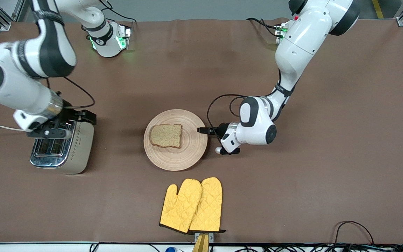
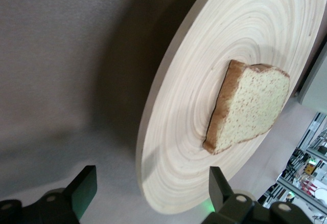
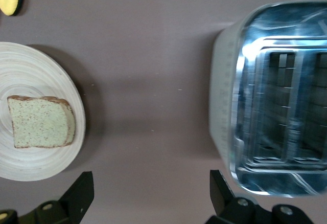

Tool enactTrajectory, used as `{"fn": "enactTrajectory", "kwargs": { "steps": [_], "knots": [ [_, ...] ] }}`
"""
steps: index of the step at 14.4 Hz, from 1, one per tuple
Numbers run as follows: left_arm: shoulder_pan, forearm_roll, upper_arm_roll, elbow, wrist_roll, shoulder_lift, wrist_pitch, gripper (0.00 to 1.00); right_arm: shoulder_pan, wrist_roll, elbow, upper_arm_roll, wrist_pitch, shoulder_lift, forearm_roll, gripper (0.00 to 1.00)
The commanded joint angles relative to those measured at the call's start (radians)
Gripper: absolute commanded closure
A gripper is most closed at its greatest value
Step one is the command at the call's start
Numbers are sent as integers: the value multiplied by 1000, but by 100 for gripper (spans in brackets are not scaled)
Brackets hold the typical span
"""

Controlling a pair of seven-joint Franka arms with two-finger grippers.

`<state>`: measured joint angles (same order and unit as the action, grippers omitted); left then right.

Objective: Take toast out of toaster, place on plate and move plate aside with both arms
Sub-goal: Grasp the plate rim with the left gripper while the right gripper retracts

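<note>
The round wooden plate (image 1: 187, 154) lies mid-table with the toast (image 1: 166, 135) flat on it. My left gripper (image 1: 205, 130) is low at the plate's rim on the side toward the left arm's end. It is open, and in the left wrist view (image 2: 152, 191) the plate's edge (image 2: 153, 132) sits between the fingers, with the toast (image 2: 250, 106) farther in. My right gripper (image 1: 84, 117) is open and empty above the table beside the toaster. The right wrist view (image 3: 150, 193) shows bare table under it, with the plate (image 3: 30, 70) and toast (image 3: 41, 121) off to one side.
A shiny two-slot toaster (image 1: 61, 147) stands toward the right arm's end; its empty slots show in the right wrist view (image 3: 276, 96). A pair of yellow oven mitts (image 1: 192, 204) lies nearer the front camera than the plate. A cord runs from the toaster.
</note>
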<state>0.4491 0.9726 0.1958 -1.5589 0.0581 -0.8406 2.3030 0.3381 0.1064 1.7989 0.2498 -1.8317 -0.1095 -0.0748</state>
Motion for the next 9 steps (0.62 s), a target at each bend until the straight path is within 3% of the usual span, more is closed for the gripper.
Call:
{"fn": "enactTrajectory", "kwargs": {
  "steps": [1, 5, 9],
  "knots": [
    [14, 29, -3, 33, 14, -23, 35, 14, -50, -21, -67, -7, 87, 36, 61, 0],
    [17, 35, -1, 33, 12, -28, 39, 52, -145, -100, -67, -3, 143, 126, 67, 0],
    [17, 54, -3, 33, 12, -28, 41, 74, -145, -85, -87, -7, 271, 204, 122, 0]
  ]
}}
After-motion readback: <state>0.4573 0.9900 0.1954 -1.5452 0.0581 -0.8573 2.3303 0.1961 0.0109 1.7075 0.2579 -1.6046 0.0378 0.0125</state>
